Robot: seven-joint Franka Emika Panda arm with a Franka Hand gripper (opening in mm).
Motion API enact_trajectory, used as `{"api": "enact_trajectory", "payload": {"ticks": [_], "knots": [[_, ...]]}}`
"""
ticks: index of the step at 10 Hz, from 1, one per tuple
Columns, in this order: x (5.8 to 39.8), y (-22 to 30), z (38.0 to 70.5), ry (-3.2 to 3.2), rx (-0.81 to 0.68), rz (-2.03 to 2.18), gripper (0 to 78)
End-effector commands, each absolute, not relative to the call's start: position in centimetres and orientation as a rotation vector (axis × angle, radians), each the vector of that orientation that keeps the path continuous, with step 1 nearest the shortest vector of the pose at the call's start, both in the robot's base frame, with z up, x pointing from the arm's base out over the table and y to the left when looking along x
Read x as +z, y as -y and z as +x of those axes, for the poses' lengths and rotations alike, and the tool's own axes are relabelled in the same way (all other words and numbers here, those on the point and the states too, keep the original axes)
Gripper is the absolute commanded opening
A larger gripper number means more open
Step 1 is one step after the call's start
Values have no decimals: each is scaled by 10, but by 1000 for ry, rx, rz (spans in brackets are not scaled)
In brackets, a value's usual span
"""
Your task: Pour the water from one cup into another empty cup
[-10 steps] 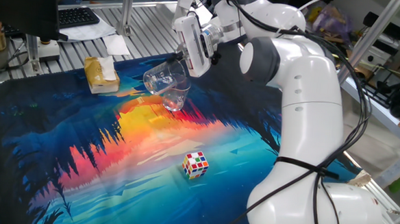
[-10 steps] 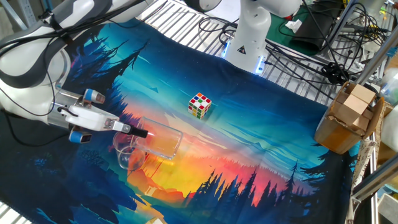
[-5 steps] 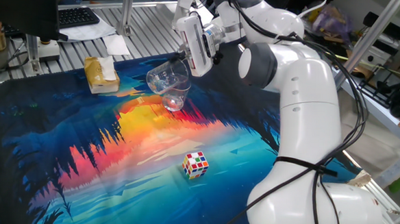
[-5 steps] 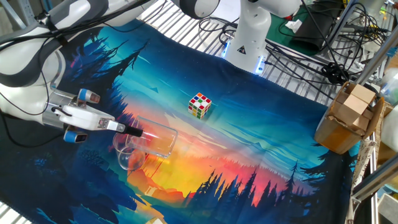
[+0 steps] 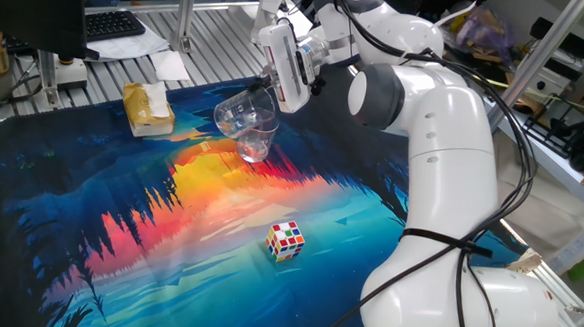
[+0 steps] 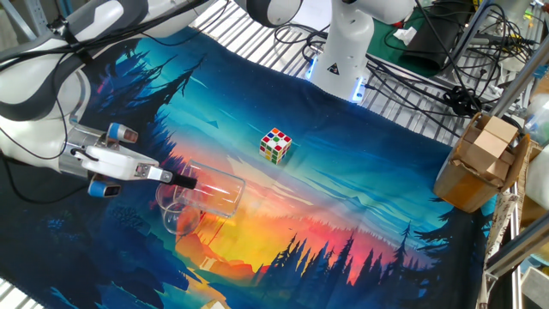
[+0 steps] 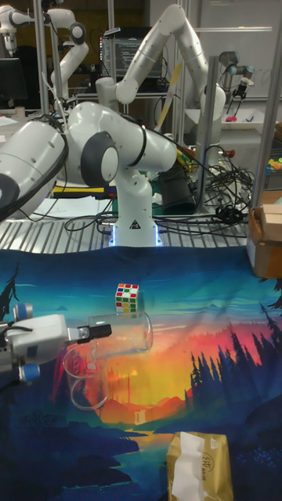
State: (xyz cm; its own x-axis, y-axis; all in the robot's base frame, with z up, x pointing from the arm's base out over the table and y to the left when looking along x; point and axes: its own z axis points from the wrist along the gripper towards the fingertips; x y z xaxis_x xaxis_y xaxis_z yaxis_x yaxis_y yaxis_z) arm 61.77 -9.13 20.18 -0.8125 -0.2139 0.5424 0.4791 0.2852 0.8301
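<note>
My gripper (image 5: 273,85) is shut on the rim of a clear glass cup (image 5: 237,112), which it holds tipped nearly on its side. In the other fixed view the gripper (image 6: 184,181) holds this cup (image 6: 214,190) almost level, mouth at the fingers. A second clear cup (image 5: 259,142) stands upright on the mat just under the tipped one, also seen below it (image 6: 177,211). The tall view shows the gripper (image 7: 93,333), the held cup (image 7: 121,332) and the standing cup (image 7: 84,382). I cannot make out the water in either cup.
A Rubik's cube (image 5: 286,239) sits on the colourful mat (image 5: 119,225) in front of the cups. A tan tissue pack (image 5: 148,109) lies at the mat's edge. A cardboard box (image 6: 480,163) stands at the mat's right edge. Another robot's base (image 6: 341,51) is behind.
Over the last second the gripper and held cup shifted slightly, with the cup tipping a little further toward level. Since half a second ago nothing visibly moved.
</note>
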Motion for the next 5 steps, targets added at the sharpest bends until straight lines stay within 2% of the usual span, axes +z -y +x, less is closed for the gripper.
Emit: {"api": "enact_trajectory", "payload": {"ticks": [1, 5], "knots": [[205, 93, 619, 1974, -1590, -238, 12], [205, 93, 618, 1949, -1603, -245, 12]]}}
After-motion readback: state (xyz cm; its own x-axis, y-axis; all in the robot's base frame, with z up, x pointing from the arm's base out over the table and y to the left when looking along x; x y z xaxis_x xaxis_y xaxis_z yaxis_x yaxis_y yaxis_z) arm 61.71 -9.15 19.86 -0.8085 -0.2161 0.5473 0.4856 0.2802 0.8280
